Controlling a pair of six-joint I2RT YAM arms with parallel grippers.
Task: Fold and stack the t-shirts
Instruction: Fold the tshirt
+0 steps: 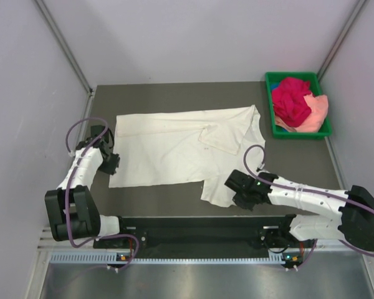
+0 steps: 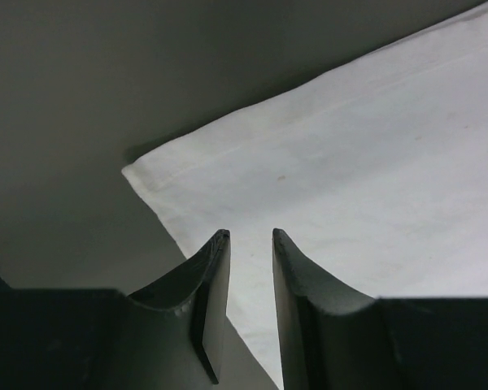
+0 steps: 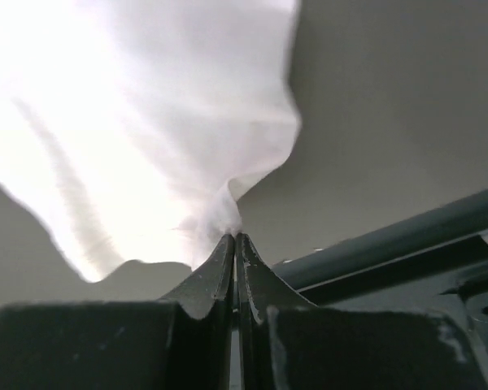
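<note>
Cream-white cloth t-shirt (image 1: 174, 146) edge pinched between the closed right fingers (image 3: 213, 276), its corner lying just ahead of the left fingers (image 2: 203, 280), which stand apart, rest spread flat on the dark grey surface (image 1: 174, 93) beyond both

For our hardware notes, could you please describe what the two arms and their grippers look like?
Both arms have white links joined by chunky black joint housings: left arm, right arm. A thin purple cable loops along each. The left gripper and right gripper have dark fingers that curve and taper to narrow tips, with slightly scuffed edges.
</note>
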